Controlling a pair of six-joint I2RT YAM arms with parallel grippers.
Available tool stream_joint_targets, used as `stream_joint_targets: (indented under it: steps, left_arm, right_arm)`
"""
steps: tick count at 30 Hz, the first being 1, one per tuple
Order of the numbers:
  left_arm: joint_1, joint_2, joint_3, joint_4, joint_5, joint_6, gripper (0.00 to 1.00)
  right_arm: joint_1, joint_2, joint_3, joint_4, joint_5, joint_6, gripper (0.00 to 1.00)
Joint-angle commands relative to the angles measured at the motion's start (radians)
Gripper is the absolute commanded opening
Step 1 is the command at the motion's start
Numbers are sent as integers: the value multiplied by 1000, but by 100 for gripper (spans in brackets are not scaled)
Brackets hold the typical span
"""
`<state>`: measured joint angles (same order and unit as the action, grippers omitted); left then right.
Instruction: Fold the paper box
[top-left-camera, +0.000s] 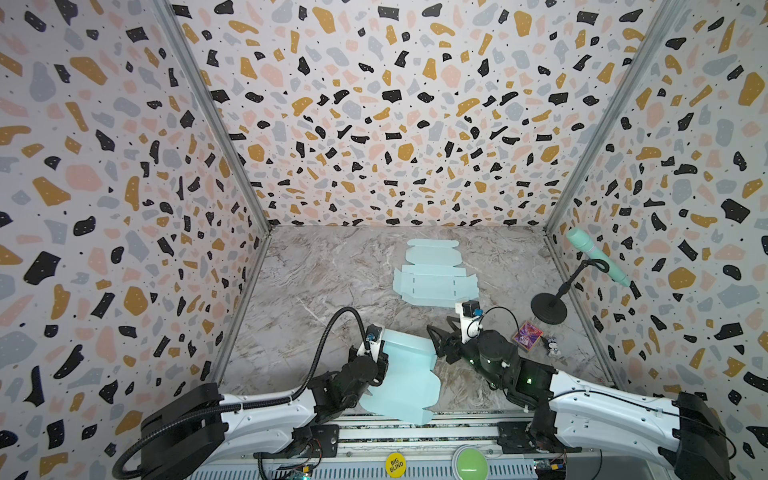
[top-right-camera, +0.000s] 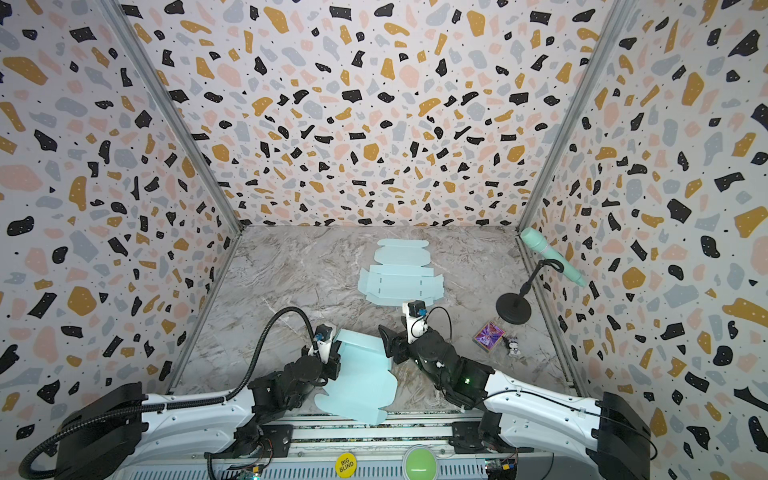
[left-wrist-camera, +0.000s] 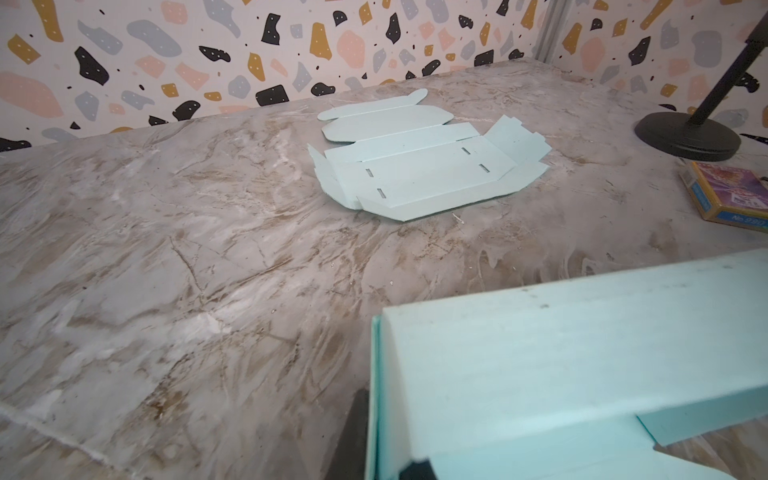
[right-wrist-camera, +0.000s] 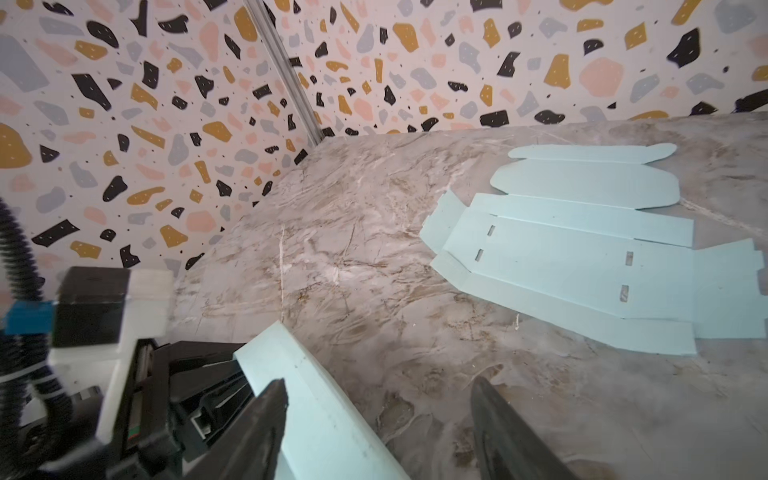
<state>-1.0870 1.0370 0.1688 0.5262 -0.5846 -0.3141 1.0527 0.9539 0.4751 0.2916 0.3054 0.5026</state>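
Box (top-left-camera: 409, 374) edge in left fingers (left-wrist-camera: 355, 436) (right fingers (right-wrist-camera: 257, 432) apart).

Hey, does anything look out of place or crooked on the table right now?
Yes. The partly folded paper box in the left hand sits skewed, its near flaps hanging past the table edge over the metal rail. The right hand is open beside it. The flat box blank farther back lies tidy.

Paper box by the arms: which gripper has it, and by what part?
Left gripper is shut on the paper box, pinching its left edge. Right gripper is open at the opposite edge, holding nothing.
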Motion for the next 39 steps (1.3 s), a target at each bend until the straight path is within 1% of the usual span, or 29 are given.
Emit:
stream_joint_targets:
  steps: [1, 7, 13, 16, 26, 31, 34, 37, 39]
  left_arm:
    - [-5, -18, -36, 128, 27, 49, 2]
    - [-5, 8, -61, 171, 48, 51, 4]
    - [-5, 64, -71, 218, 40, 47, 4]
    - [-5, 92, -77, 244, 36, 41, 4]
    - [-4, 117, -125, 305, -19, -11, 9]
    - [-5, 91, -158, 334, -34, -34, 14]
    - [-4, 80, -163, 332, -32, -39, 17]
    - [-4, 71, -170, 332, -29, -45, 20]
    - [-5, 66, -173, 331, -23, -50, 20]
  right_arm:
    - [-21, 102, 43, 36, -176, -15, 71]
    - [-27, 280, 59, 179, -248, -4, 71]
    - [-34, 398, 75, 240, -304, 3, 70]
    - [-38, 441, 75, 247, -308, 9, 67]
    - [-41, 477, 59, 256, -338, 17, 61]
    - [-28, 473, 56, 249, -342, 20, 59]
    - [-19, 461, 53, 242, -331, 24, 59]
    - [-8, 449, 55, 232, -314, 21, 62]
    - [-7, 447, 58, 227, -307, 18, 64]
